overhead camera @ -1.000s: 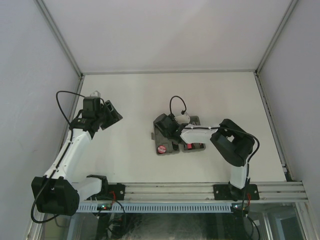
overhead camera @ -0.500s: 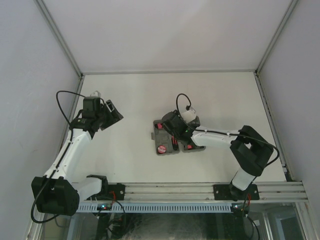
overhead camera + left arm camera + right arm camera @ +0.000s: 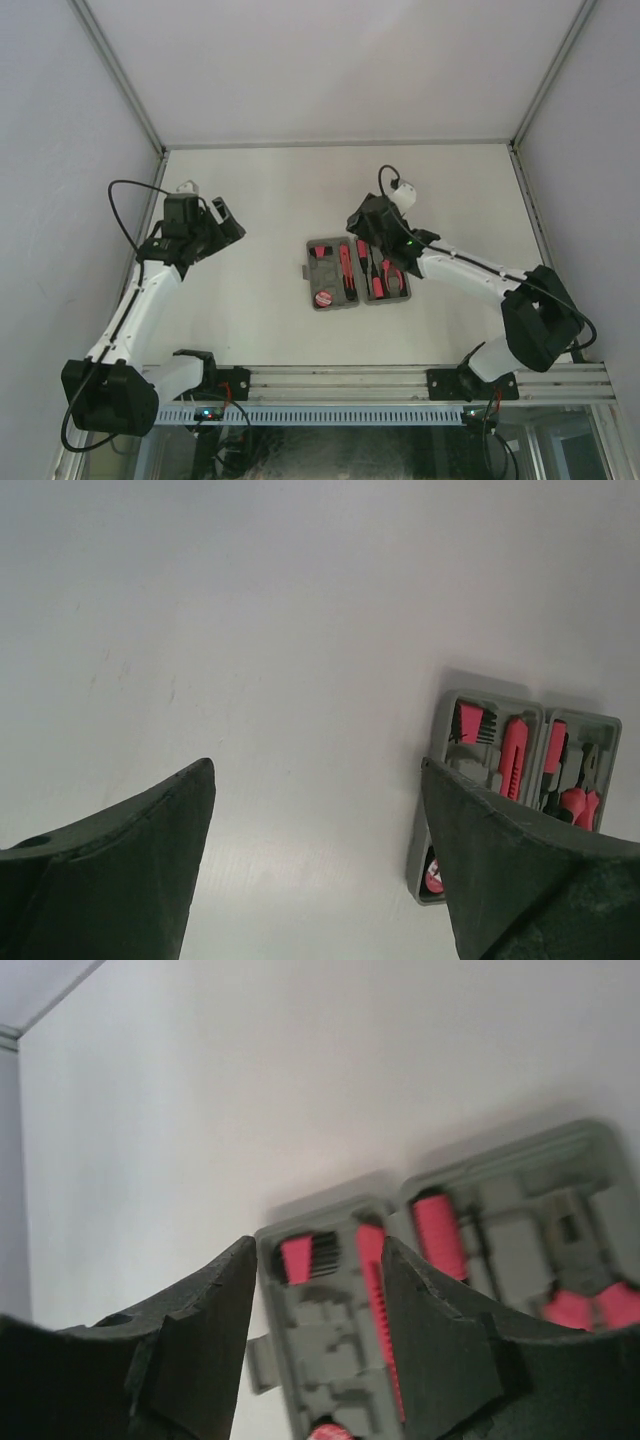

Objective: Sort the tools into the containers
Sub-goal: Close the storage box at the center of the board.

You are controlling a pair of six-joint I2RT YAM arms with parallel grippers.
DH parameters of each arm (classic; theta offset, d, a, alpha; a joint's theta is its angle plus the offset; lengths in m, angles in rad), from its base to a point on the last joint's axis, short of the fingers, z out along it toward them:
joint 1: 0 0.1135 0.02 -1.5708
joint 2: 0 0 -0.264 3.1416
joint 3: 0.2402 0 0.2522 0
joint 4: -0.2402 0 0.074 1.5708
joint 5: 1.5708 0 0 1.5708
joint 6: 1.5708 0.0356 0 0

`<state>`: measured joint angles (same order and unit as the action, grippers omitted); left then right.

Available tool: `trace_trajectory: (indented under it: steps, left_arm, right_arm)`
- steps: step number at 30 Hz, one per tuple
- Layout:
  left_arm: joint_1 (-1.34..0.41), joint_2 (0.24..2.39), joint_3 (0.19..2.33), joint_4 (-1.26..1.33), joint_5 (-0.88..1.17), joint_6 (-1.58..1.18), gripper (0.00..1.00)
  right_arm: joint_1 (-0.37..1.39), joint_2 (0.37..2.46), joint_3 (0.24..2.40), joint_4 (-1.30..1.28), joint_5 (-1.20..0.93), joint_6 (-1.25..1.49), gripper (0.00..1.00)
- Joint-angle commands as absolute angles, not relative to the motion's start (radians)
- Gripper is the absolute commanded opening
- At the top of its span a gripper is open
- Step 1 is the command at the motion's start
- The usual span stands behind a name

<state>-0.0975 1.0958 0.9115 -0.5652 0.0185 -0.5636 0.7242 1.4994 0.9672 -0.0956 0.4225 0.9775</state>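
Observation:
The grey tool case (image 3: pixel 312 285) lies open in the middle of the table, both halves up. In its recesses sit a red-black hex key set (image 3: pixel 322 252), a longer red tool (image 3: pixel 343 270), a red-handled screwdriver (image 3: pixel 362 256), red-handled pliers (image 3: pixel 386 282) and a round red-black piece (image 3: pixel 324 298). My right gripper (image 3: pixel 362 225) hangs open and empty above the case's far edge. In the right wrist view (image 3: pixel 318 1250) the case (image 3: pixel 320 1330) shows between the fingers. My left gripper (image 3: pixel 225 222) is open and empty, well left of the case (image 3: pixel 490 702), and also shows in the left wrist view (image 3: pixel 316 770).
White table with grey walls at the back and both sides. An aluminium rail (image 3: pixel 350 378) runs along the near edge, with both arm bases on it. A black cable loops above each wrist.
My right arm has lifted off the case and drawn back toward the far right, uncovering both halves and the tools. The left arm has hardly moved.

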Motion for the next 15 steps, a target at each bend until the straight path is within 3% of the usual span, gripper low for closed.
trace_trajectory:
  steps: [1, 7, 15]
  left_arm:
    - [-0.090, 1.049, 0.940, -0.552, -0.026, -0.528, 0.89]
    - [-0.090, 0.997, 0.952, -0.523, -0.055, -0.523, 1.00]
    - [-0.090, 0.972, 0.979, -0.488, -0.058, -0.526, 1.00]
  right_arm:
    - [0.620, 1.417, 0.945, -0.121, 0.294, 0.742, 0.54]
    - [0.520, 1.274, 0.819, -0.006, 0.190, 0.636, 0.71]
    - [0.387, 1.167, 0.758, 0.000, 0.091, 0.584, 0.92]
